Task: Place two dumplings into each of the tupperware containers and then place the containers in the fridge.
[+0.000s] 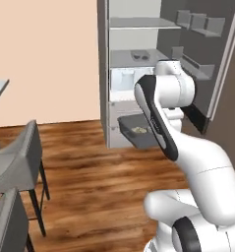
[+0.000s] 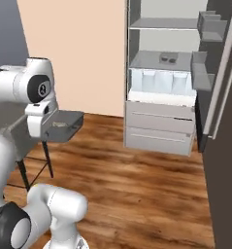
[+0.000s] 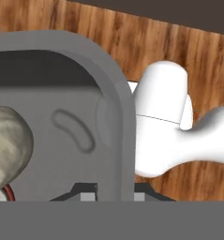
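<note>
My gripper [image 3: 113, 197] is shut on the rim of a grey tupperware container [image 3: 118, 117], one fingertip on each side of its wall. A beige dumpling [image 3: 8, 145] lies inside it. The held container [image 1: 133, 132] hangs level above the wooden floor in front of the open fridge [image 1: 138, 29], with dumplings [image 1: 138, 130] in it; my arm covers the gripper there. From the right, the same container [image 2: 66, 125] juts out from my hand. A second container [image 2: 167, 58] sits on the fridge's middle shelf [image 1: 124, 59].
The fridge door [image 1: 212, 54] stands open at the right, its bins facing inward. Pale drawers [image 2: 158, 124] fill the fridge's lower part. Grey stools [image 1: 15, 162] stand at the left. Bare wooden floor [image 1: 99, 182] lies between me and the fridge.
</note>
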Available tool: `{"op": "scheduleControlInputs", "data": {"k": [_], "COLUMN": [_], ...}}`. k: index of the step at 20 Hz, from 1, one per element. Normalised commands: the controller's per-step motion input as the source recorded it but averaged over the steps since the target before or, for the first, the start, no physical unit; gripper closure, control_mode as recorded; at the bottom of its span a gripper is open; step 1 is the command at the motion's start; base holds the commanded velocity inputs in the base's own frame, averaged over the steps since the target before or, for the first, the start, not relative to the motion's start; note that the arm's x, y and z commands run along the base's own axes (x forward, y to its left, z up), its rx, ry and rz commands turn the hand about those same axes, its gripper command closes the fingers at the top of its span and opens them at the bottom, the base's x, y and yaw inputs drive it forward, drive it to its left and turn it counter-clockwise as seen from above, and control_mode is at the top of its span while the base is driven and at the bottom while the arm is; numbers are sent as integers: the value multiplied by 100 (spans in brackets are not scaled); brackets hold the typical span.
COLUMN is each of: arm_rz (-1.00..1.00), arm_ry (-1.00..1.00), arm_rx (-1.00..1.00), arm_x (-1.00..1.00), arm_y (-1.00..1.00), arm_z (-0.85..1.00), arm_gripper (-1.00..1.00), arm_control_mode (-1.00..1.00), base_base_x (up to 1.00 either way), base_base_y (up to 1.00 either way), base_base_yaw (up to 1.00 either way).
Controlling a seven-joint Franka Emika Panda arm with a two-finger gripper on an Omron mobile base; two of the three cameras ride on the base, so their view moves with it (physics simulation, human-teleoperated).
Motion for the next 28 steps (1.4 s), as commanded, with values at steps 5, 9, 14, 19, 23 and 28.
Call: {"op": "scheduleControlInputs", "data": {"k": [5, 9, 14, 19, 23, 28], "arm_rz": [0, 0, 0, 0, 0, 0], "arm_ry": [0, 0, 0, 0, 0, 0], "arm_rx": [0, 0, 0, 0, 0, 0], "arm_x": [0, 0, 0, 0, 0, 0], "arm_y": [0, 0, 0, 0, 0, 0], "arm_z": [0, 0, 0, 0, 0, 0], "arm_gripper": [100, 100, 100, 100, 100, 100], "arm_control_mode": [100, 100, 100, 100, 100, 100], "base_base_x": [100, 90, 85, 93, 84, 82], "base_base_y": [-57, -49, -56, -32, -8, -33], "base_base_yaw": [-15, 0, -1, -1, -16, -18]}}
